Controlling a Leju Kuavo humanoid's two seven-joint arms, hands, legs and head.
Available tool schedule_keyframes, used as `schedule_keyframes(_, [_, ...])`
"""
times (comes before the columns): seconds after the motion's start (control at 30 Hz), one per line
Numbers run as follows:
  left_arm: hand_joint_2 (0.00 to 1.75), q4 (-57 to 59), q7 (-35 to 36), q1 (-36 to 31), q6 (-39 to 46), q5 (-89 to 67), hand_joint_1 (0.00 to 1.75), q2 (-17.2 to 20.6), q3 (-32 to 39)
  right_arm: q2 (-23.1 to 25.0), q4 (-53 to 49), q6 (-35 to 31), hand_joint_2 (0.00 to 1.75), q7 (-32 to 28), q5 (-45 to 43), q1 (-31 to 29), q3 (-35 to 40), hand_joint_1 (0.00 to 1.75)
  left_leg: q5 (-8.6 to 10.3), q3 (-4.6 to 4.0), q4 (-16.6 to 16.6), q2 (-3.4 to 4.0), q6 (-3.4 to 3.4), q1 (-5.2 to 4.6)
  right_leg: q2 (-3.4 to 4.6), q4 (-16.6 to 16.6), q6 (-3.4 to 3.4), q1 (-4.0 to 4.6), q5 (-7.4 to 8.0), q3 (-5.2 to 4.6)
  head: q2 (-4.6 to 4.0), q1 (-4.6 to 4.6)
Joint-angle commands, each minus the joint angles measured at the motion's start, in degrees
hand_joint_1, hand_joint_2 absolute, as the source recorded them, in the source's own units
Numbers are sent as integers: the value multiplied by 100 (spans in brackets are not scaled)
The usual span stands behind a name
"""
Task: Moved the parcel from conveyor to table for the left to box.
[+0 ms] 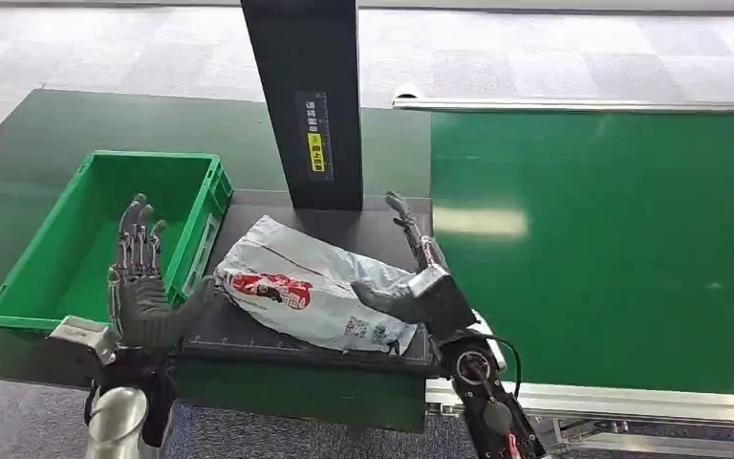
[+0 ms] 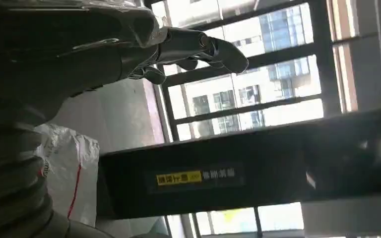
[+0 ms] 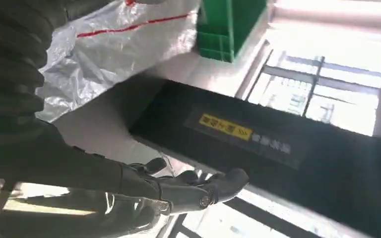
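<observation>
The parcel point(image 1: 311, 296) is lying flat on the dark table point(image 1: 248, 330) between my hands, just beside the green box point(image 1: 29, 287). My right hand point(image 1: 416, 273) is moving open-fingered over its right end and gripping nothing; my left hand point(image 1: 139, 282) is hovering open, fingers spread. I am judging the left should be closing on the near edge and lifting clear of the box rim.

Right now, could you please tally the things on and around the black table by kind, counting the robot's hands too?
Parcel (grey-white plastic mailer bag with a red mark): 1
Green plastic crate: 1
Black upright post with a yellow label: 1
Robot hands: 2, left hand and right hand
Total: 5
</observation>
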Motion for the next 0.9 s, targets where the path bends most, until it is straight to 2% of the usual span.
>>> schedule_keyframes(0.03, [175, 1009, 286, -738, -276, -1513, 0, 286, -1088, -216, -966, 240, 175, -364, -988, 558, -1173, 0, 6, -1, -3, -32, 2, -2, -32, -4, 0, -2, -4, 10, 0, -2])
schedule_keyframes(0.17, [175, 2399, 1028, -1378, 516, -3213, 0, 309, -1706, -171, -1025, 33, 175, -254, -1031, 683, -1615, 0, 14, 2, -8, -53, 2, -2, -52, -10, -2, -3, -2, 19, 0, -2])
schedule_keyframes(0.33, [175, 4324, 1681, -2070, 1436, -4701, 0, 178, -2347, -182, -911, 45, 175, -227, -1011, 798, -1949, 0, 8, 14, -7, -34, 2, -5, -34, -8, -1, -6, -1, 23, 0, -2])
schedule_keyframes(0.37, [175, 4668, 1736, -2157, 1492, -4851, 0, 148, -2437, -174, -937, 69, 175, -227, -1014, 837, -1980, 0, 15, 15, -14, -52, 4, -2, -52, -19, -1, -3, 2, 33, 0, -2])
schedule_keyframes(0.5, [175, 5830, 1985, -2412, 1427, -5283, 0, 19, -2679, -127, -1119, 119, 175, -244, -1032, 976, -2016, 0, 5, 20, -10, -25, 3, -2, -26, -16, -1, -2, 1, 28, 0, -2])
schedule_keyframes(0.6, [175, 6078, 2068, -2448, 1401, -5382, 0, -21, -2743, -137, -1155, 120, 175, -233, -1031, 970, -1998, 0, 2, 15, -6, -14, 2, -2, -15, -9, -1, -3, 1, 18, 0, -4])
schedule_keyframes(0.67, [175, 6464, 2287, -2568, 1048, -5578, 0, -84, -2880, -187, -1096, 99, 175, -246, -1038, 927, -1981, 0, 2, 15, -6, -12, 3, -1, -14, -11, -2, -2, 3, 20, 0, -4])
schedule_keyframes(0.7, [175, 6570, 2349, -2604, 914, -5629, 21, -94, -2917, -185, -1061, 76, 175, -258, -1052, 903, -1991, 0, 2, 14, -5, -10, 3, -3, -10, -9, -1, -4, 3, 18, 0, -4])
schedule_keyframes(0.73, [175, 6616, 2383, -2616, 841, -5637, 157, -101, -2918, -185, -1044, 56, 175, -265, -1065, 890, -1998, 0, 6, 24, -15, -17, 4, -2, -15, -20, -1, -3, 6, 33, 0, -4])
schedule_keyframes(0.77, [175, 6636, 2371, -2619, 816, -5628, 175, -101, -2906, -190, -1016, 39, 175, -273, -1078, 874, -2001, 0, 6, 24, -13, -14, 5, -4, -15, -15, 1, -5, 5, 36, 0, -4])
schedule_keyframes(0.9, [175, 6226, 1951, -2580, 1585, -5337, 175, -49, -2618, -211, -1032, -53, 175, -291, -1129, 887, -1976, 0, 7, 50, -11, -22, 7, -6, -27, -12, 6, -9, 5, 71, 0, 0])
